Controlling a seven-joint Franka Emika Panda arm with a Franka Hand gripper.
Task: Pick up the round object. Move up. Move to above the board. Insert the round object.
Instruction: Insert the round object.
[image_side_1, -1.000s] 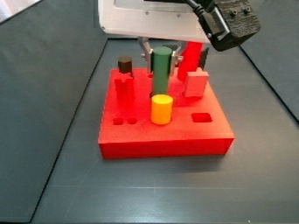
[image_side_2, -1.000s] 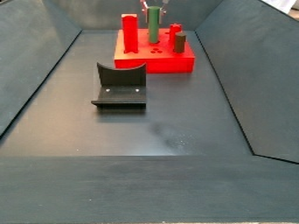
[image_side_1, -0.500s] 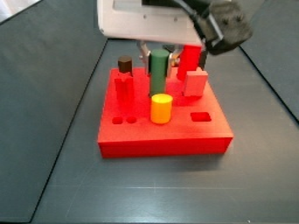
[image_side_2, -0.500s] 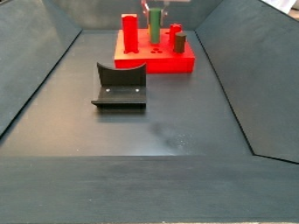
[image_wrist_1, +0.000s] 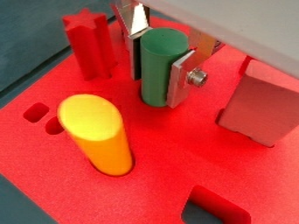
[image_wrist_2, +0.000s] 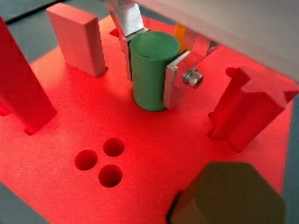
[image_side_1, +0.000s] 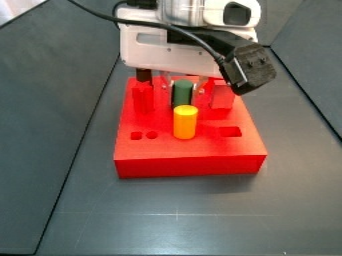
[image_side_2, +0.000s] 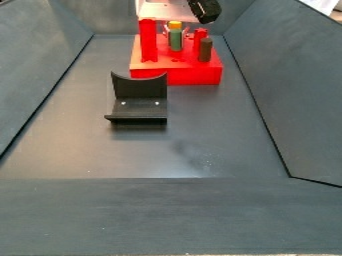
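The round object, a slim green peg (image_wrist_1: 160, 61), stands upright with its lower end in the red board (image_wrist_1: 176, 153), beside the thicker yellow peg (image_wrist_1: 98, 131). My gripper (image_wrist_1: 158, 83) is low over the board, shut on the green peg, with a silver finger pressed on each side. Both show in the wrist views, the peg (image_wrist_2: 149, 70) between the fingers (image_wrist_2: 177, 80) over the board (image_wrist_2: 117, 131). In a side view the gripper (image_side_1: 181, 97) holds the peg (image_side_1: 179, 93) behind the yellow peg (image_side_1: 185, 123) on the board (image_side_1: 187, 160). The far side view shows the peg (image_side_2: 174, 38) small.
Red pegs stand close round the green peg: a star-shaped one (image_wrist_1: 91, 39) and a rectangular block (image_wrist_1: 263, 101). A dark brown peg (image_side_1: 143, 73) stands at the board's back left. Three small holes (image_wrist_2: 100, 162) lie nearby. The fixture (image_side_2: 138, 98) stands on the floor before the board.
My gripper has come down onto the board with the green peg. The peg stood tall above the yellow peg before; now it sits low, about level with it.
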